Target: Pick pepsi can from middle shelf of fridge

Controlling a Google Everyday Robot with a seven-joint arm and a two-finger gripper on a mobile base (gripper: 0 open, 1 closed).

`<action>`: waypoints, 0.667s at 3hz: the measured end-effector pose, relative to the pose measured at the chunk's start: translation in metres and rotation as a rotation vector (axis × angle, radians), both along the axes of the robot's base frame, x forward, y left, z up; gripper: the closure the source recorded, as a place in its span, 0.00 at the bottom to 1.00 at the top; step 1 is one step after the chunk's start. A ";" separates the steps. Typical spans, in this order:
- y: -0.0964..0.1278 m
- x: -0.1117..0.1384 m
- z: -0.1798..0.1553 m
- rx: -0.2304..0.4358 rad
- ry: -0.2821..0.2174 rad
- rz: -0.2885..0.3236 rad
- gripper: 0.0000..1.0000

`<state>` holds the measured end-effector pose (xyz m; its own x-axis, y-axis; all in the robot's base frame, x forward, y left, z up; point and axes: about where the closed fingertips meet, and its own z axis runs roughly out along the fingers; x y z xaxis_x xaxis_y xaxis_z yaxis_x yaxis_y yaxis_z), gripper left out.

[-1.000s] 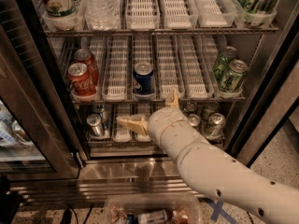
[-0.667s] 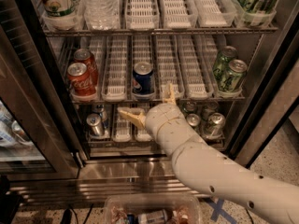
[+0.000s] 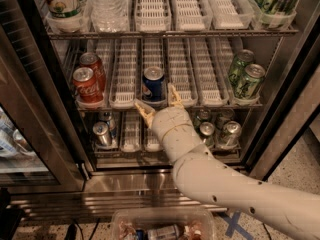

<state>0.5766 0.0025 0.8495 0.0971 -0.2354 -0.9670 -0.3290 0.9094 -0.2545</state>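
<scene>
**Gripper open at shelf lip, pepsi can not yet grasped**

- A clear plastic tub (image 3: 161, 220) sits nearest the camera at the bottom edge, under the arm (image 3: 240, 191). It's not in play.
- The arm comes in from lower right, over the fridge (image 3: 117, 183) stainless base.
- The gripper (image 3: 160, 104) is at the front edge of the middle shelf (image 3: 206, 86), just in front of and slightly below the pepsi can (image 3: 153, 83). Its fingers (image 3: 145, 113) are spread and hold nothing.
- The wrist looks rolled: one finger sits low and to the left, the other is up beside the can's lower right. I can't tell whether that one touches the can.
- The pepsi can stands upright at the front of a centre lane, alone as far as I can see.

How to do the step, as I judge it:
- Level the roll.
- Lift a little so the fingers straddle the can at mid-body, not the base.
- Push straight in along the lane, then close.
- The white lane dividers (image 3: 124, 81) flank the can closely, so the fingers probably need to ride above their walls. Catching one could tip the can backward.

Surroundings:
- Two Coca-Cola cans (image 3: 87, 81) stand at the left, with a lane between them and the target.
- The green cans (image 3: 245, 75) are far right, well apart from it.
- Silver-topped cans (image 3: 102, 133) on the rack below sit beside and behind the wrist, so watch the forearm if it dips.
- The water bottle (image 3: 107, 6) and its neighbours on the top rack are out of the path.
</scene>
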 end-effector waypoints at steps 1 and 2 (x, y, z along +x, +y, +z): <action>-0.001 0.004 0.002 0.009 -0.035 -0.027 0.28; -0.003 0.007 0.002 0.012 -0.052 -0.054 0.26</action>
<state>0.5839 -0.0009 0.8513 0.1349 -0.2302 -0.9638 -0.2656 0.9286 -0.2590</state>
